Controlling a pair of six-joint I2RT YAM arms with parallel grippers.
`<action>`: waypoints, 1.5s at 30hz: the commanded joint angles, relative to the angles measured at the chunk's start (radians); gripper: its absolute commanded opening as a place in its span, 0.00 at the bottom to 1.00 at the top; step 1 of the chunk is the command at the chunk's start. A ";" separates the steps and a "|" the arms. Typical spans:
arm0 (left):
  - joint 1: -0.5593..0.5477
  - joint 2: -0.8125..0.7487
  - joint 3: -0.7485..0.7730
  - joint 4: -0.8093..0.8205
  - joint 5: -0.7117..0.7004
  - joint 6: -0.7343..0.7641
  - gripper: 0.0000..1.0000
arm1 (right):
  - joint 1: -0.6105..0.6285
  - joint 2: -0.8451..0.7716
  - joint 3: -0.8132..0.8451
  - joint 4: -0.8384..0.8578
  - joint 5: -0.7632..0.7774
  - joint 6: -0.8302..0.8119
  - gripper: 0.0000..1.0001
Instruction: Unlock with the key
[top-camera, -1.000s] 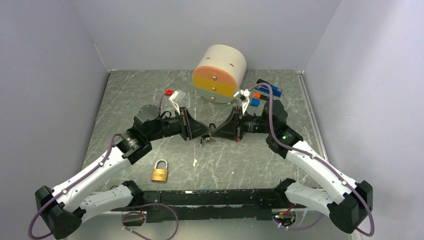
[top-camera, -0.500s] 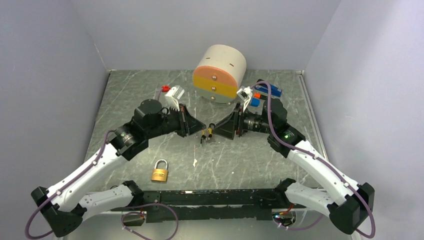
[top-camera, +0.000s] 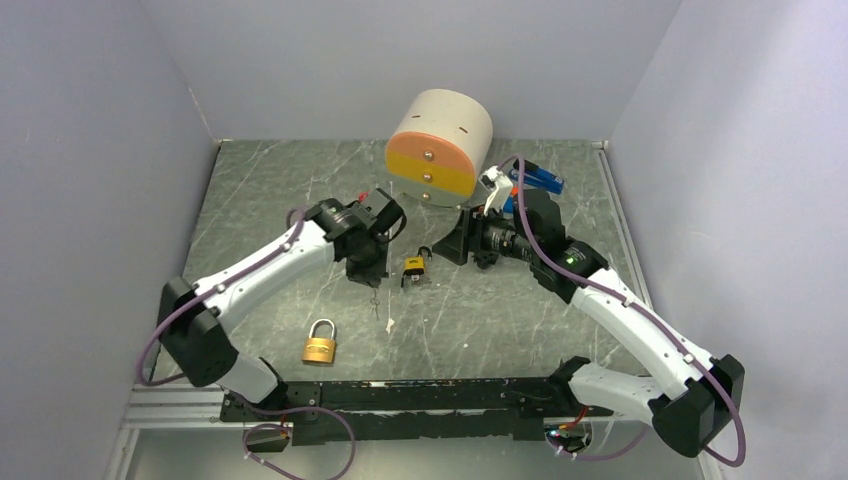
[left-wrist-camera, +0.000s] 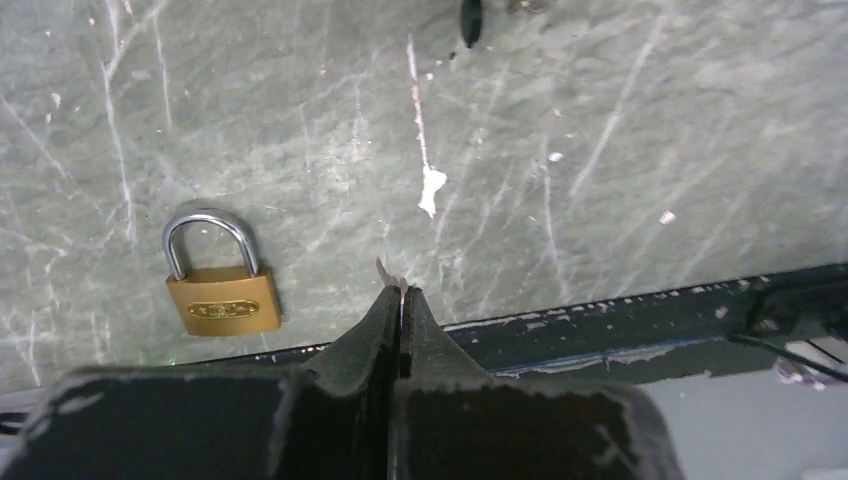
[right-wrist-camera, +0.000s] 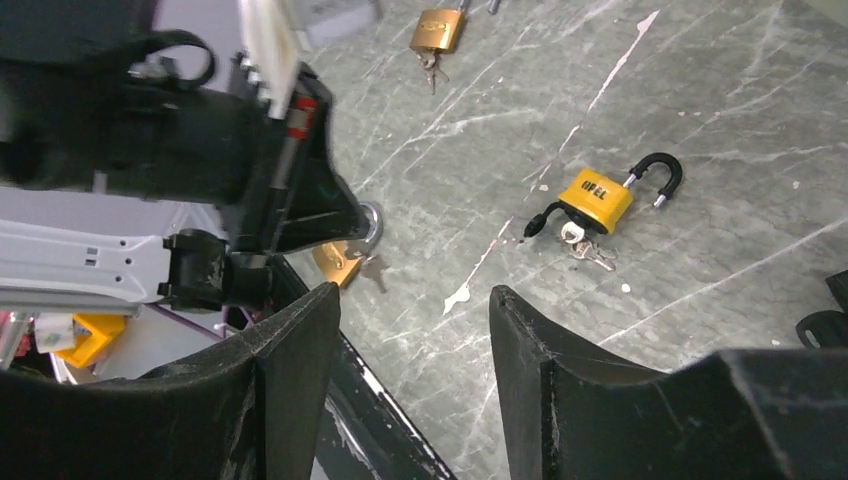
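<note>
**Brass lock lies rail-side of the held key**

A key (right-wrist-camera: 371, 268) is gripped in the clenched left gripper (left-wrist-camera: 402, 296). The shut brass lock (top-camera: 319, 347) lies flat, nearer the rail (top-camera: 430, 395) and slightly leftward. Its shackle (top-camera: 321, 326) points away, so the keyhole is judged to face the rail. The right gripper (right-wrist-camera: 412, 295) is spread and empty, beside the opened yellow lock (right-wrist-camera: 594, 199).

We find the open padlock (top-camera: 415, 267) lying mid-table (top-camera: 260, 190) with its key (right-wrist-camera: 590, 252) in it. The left gripper (top-camera: 368, 280) is just left of it and the right gripper (top-camera: 443, 250) just behind-right. The closed padlock (top-camera: 320, 345) lies front-left, near the edge. The drum (top-camera: 440, 145) stands behind.
</note>
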 joint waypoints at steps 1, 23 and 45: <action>-0.012 -0.185 -0.012 0.108 0.044 0.061 0.02 | -0.001 -0.032 -0.020 0.061 -0.039 -0.027 0.61; -0.012 -0.504 -0.197 0.837 0.675 0.304 0.02 | 0.006 -0.050 -0.124 0.660 -0.558 0.166 0.59; -0.012 -0.537 -0.194 0.855 0.611 0.261 0.13 | 0.008 -0.078 -0.163 0.716 -0.570 0.182 0.00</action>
